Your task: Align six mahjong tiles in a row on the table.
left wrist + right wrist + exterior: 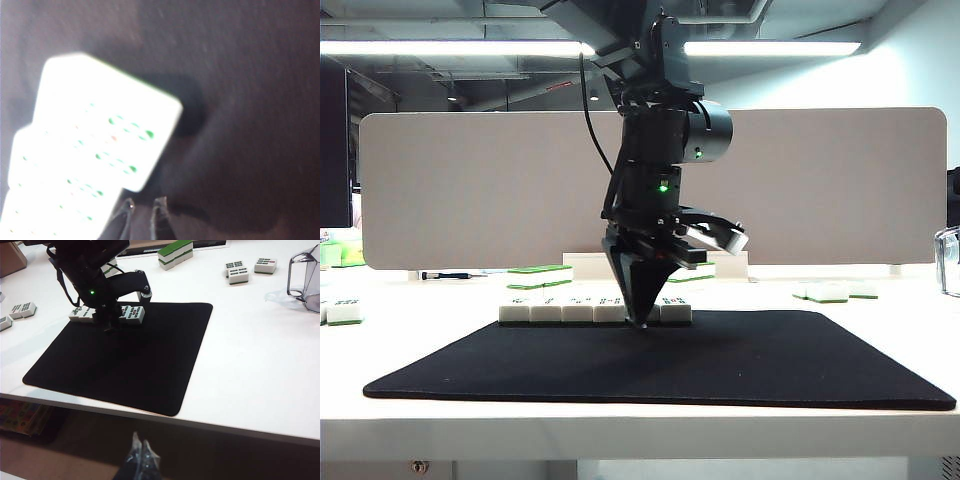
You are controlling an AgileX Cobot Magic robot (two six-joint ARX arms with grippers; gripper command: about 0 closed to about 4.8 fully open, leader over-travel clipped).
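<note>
A row of several white mahjong tiles (pixel 577 311) lies along the far edge of the black mat (pixel 660 365) on the table (pixel 880 330). Its end tile (pixel 676 310) lies just right of my left gripper (pixel 642 322). That gripper points straight down, its tips at mat level just in front of the row. In the left wrist view the tiles (pixel 100 145) glare white beside the left gripper (pixel 145 204), whose fingers stand close together with nothing between them. My right gripper (pixel 141 442) hangs shut beyond the table's near edge, far from the tiles (pixel 132 314).
Green-topped tile stacks (pixel 540 275) stand behind the row, before the grey divider panel (pixel 470 190). Loose tiles lie at the left (pixel 22 309) and at the far right (pixel 235 273). A clear plastic jug (pixel 305 275) stands at the table's right.
</note>
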